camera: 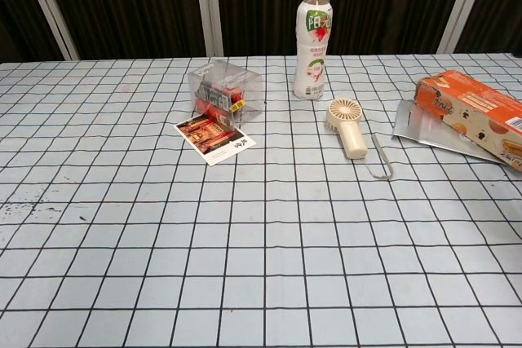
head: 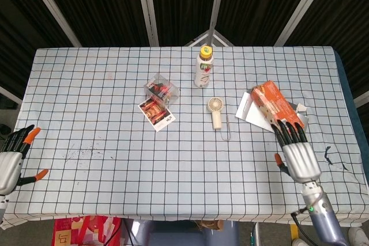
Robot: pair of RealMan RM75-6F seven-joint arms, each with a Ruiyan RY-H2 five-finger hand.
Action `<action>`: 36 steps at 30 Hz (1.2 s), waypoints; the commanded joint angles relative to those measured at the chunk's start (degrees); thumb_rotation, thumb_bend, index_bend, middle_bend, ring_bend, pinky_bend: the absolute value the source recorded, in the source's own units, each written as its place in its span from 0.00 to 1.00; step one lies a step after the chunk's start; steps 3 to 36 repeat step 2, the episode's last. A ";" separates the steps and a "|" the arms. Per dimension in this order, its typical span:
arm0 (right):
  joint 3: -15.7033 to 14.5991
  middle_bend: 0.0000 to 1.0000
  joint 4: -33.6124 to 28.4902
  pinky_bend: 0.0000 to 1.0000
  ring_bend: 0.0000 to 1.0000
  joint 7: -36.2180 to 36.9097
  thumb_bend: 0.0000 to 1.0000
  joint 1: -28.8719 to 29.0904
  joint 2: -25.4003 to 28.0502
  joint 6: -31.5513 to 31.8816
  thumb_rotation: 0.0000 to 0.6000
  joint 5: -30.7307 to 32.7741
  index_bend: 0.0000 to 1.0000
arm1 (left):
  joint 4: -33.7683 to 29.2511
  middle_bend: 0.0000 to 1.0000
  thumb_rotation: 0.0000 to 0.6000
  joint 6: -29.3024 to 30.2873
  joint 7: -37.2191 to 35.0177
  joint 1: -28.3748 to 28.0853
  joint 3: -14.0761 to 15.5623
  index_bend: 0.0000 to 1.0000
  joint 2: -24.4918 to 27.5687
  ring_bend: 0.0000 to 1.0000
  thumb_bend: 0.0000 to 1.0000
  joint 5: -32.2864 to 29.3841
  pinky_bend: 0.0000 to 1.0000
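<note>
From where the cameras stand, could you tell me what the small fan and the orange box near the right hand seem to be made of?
The small fan looks like matte cream plastic: smooth moulded handle and a round slotted grille, with a thin cord or wire loop beside it. The orange box looks like printed cardboard, with flat faces, sharp folded edges and slightly glossy print. It lies on a grey sheet, perhaps card or foil. The right hand touches neither.

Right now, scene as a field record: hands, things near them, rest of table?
left hand: open, holds nothing, at the table's left edge
right hand: open, holds nothing, fingers reaching to the near end of the orange box
under box: silver sheet
fan: lies flat, left of the box
bottle: upright, behind the fan
clear box: card in front
</note>
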 commanded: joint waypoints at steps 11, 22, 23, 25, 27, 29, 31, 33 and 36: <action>-4.66 0.00 2.22 0.00 0.00 3.65 0.43 -7.10 3.13 7.32 1.00 -5.55 0.00 | 0.43 0.00 1.00 1.17 2.61 0.37 0.28 0.00 -0.82 0.00 0.01 1.16 0.00; -4.66 0.00 2.22 0.00 0.00 3.65 0.43 -7.10 3.13 7.32 1.00 -5.55 0.00 | 0.43 0.00 1.00 1.17 2.61 0.37 0.28 0.00 -0.82 0.00 0.01 1.16 0.00; -4.66 0.00 2.22 0.00 0.00 3.65 0.43 -7.10 3.13 7.32 1.00 -5.55 0.00 | 0.43 0.00 1.00 1.17 2.61 0.37 0.28 0.00 -0.82 0.00 0.01 1.16 0.00; -4.66 0.00 2.22 0.00 0.00 3.65 0.43 -7.10 3.13 7.32 1.00 -5.55 0.00 | 0.43 0.00 1.00 1.17 2.61 0.37 0.28 0.00 -0.82 0.00 0.01 1.16 0.00; -4.66 0.00 2.22 0.00 0.00 3.65 0.43 -7.10 3.13 7.32 1.00 -5.55 0.00 | 0.43 0.00 1.00 1.17 2.61 0.37 0.28 0.00 -0.82 0.00 0.01 1.16 0.00; -4.66 0.00 2.22 0.00 0.00 3.65 0.43 -7.10 3.13 7.32 1.00 -5.55 0.00 | 0.43 0.00 1.00 1.17 2.61 0.37 0.28 0.00 -0.82 0.00 0.01 1.16 0.00; -4.66 0.00 2.22 0.00 0.00 3.65 0.43 -7.10 3.13 7.32 1.00 -5.55 0.00 | 0.43 0.00 1.00 1.17 2.61 0.37 0.28 0.00 -0.82 0.00 0.01 1.16 0.00; -4.66 0.00 2.22 0.00 0.00 3.65 0.43 -7.10 3.13 7.32 1.00 -5.55 0.00 | 0.43 0.00 1.00 1.17 2.61 0.37 0.28 0.00 -0.82 0.00 0.01 1.16 0.00; -4.66 0.00 2.22 0.00 0.00 3.65 0.43 -7.10 3.13 7.32 1.00 -5.55 0.00 | 0.43 0.00 1.00 1.17 2.61 0.37 0.28 0.00 -0.82 0.00 0.01 1.16 0.00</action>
